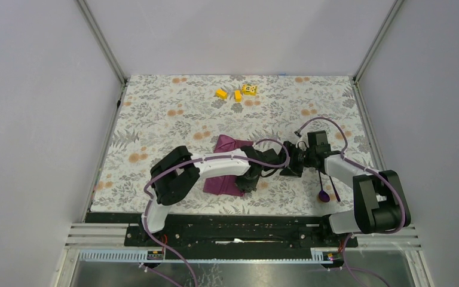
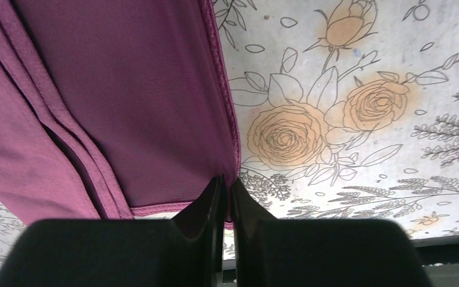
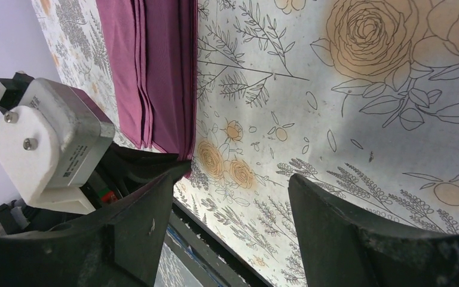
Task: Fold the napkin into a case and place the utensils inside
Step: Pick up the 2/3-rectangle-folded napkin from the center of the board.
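The floral surface (image 1: 155,113) fills the middle of the top view. The napkin (image 1: 225,144) lies just to the 7 o'clock side of its middle, folded into a layered strip. The strip's long axis runs roughly from 12 to 6 o'clock, leaning slightly, with one short end toward 12 and the other toward 6. The left arm (image 1: 215,161) crosses over the strip's middle and hides that part. The left hand (image 1: 248,183) sits at the strip's near corner on the 5 o'clock side. In its wrist view the jaws are drawn almost together on the hemmed edge at that corner, so it holds the napkin, with the stacked folds spreading away toward 11 o'clock. The right hand (image 1: 288,159) is at 3 o'clock from the napkin, pointing toward 9 o'clock. In its wrist view the jaws stand wide with only bare surface between them. One fingertip is just beside the napkin's near corner, but whether it touches cannot be told. The spoon (image 1: 324,194) lies at 4 o'clock on the surface, well apart from the napkin and at 5 o'clock from the right hand, partly under that arm. Its bowl points toward 6 and its handle toward 12. Three yellow blocks (image 1: 237,92) sit close together near the far edge at 12 o'clock, well apart from everything else.
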{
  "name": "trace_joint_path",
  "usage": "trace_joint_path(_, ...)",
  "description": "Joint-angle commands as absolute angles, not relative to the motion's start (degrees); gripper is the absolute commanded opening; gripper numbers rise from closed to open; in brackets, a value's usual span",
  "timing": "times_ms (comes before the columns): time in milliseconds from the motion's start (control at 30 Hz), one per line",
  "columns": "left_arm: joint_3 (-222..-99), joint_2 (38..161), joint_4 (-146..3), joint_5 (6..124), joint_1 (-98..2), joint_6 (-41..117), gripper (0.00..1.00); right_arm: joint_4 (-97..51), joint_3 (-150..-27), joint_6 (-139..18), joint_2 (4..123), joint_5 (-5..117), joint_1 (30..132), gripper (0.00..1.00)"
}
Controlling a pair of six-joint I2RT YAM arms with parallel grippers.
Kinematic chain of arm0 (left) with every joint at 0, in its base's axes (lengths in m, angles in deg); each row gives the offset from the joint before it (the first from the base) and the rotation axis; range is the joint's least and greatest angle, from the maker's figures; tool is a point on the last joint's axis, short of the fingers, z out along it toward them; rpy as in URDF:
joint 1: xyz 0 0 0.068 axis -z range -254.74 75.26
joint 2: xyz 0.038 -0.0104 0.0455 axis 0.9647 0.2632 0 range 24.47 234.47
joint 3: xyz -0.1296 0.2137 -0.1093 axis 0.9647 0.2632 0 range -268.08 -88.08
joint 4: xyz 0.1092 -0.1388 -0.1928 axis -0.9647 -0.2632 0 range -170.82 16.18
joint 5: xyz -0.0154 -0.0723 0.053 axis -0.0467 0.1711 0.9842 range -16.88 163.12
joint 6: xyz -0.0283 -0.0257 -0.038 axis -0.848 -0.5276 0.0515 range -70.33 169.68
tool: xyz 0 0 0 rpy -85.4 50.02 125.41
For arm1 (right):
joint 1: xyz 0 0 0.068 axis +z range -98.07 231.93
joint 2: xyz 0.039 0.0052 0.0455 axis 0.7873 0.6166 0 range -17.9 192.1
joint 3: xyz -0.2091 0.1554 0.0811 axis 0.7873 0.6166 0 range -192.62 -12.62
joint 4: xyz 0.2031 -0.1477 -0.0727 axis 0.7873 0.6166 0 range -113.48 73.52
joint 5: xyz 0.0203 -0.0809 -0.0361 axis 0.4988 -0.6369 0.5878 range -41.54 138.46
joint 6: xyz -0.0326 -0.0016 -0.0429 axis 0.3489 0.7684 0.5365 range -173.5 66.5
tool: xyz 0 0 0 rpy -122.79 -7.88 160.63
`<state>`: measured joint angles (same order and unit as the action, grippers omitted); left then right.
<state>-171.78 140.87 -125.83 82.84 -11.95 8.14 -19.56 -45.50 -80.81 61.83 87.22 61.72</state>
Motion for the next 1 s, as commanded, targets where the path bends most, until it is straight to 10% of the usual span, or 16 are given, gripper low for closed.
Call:
trace_joint_path(0,-169.0,140.9,-124.5,83.9,-13.1,9.3,0.07,-21.5,-45.6,-81.2,63.6,89.8,62.1,0.78)
trace_joint_path(467,-165.8,129.4,-121.8,81.0,-14.5,10.6,0.00,-45.2,-49.0,-101.7,75.6,90.3,69.1,0.93)
trace_joint_path(967,-163.3,125.2,-120.1,79.7,-14.5,10.4,0.00,-54.8,-55.2,-110.6,88.7,85.6,70.7,0.70)
